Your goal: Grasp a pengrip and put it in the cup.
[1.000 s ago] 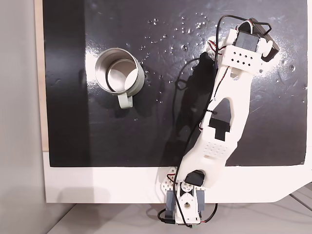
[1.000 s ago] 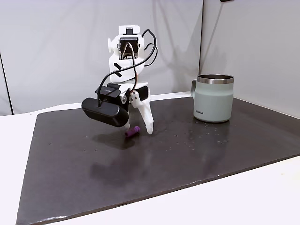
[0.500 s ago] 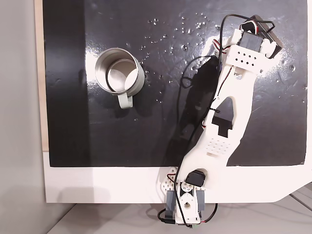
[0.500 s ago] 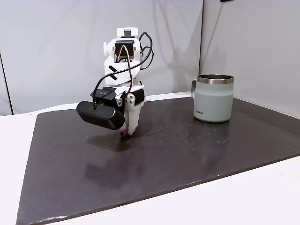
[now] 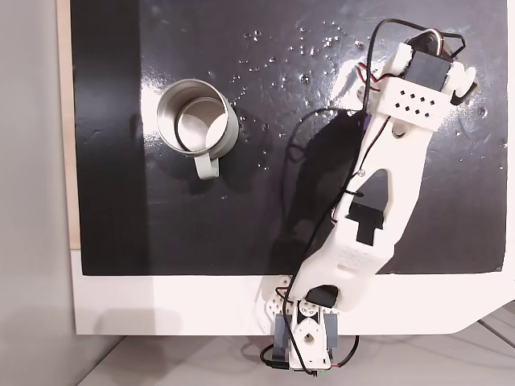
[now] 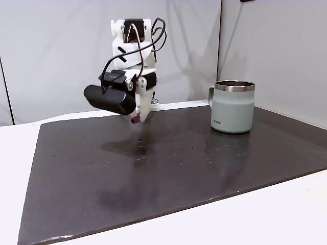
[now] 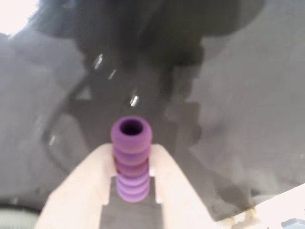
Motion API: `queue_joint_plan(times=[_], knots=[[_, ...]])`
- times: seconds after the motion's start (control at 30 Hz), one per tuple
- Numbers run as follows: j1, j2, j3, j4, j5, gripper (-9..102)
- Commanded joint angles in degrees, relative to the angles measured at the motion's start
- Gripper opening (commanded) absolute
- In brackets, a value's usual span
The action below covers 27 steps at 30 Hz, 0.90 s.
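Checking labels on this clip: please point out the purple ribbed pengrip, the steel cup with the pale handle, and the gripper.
Purple ribbed pengrip (image 7: 130, 164), wrist view, on its ribbed side.
Steel cup with pale handle (image 6: 233, 109), side fixed view, on its outer wall.
Gripper (image 6: 136, 119), side fixed view, between the fingers' tips.

Bright even light; glare specks on mat (image 5: 201, 233); wrist view blurry, bkgd soft.

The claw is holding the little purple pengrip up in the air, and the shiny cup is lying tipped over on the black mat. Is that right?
Not quite. The cup stands upright on the black mat, as a fixed view from the side shows. The rest is right: the claw holds the purple pengrip up in the air.
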Motion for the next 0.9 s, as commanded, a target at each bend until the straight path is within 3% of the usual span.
queue_joint_plan(times=[0.0,0.5,0.67,0.87], knots=[[-5.01,12.92,6.86,0.79,0.79,0],[-39.64,49.66,45.18,0.97,13.80,0],[-51.42,51.24,46.76,1.05,21.45,0],[-60.12,48.34,37.62,1.05,29.18,0]])
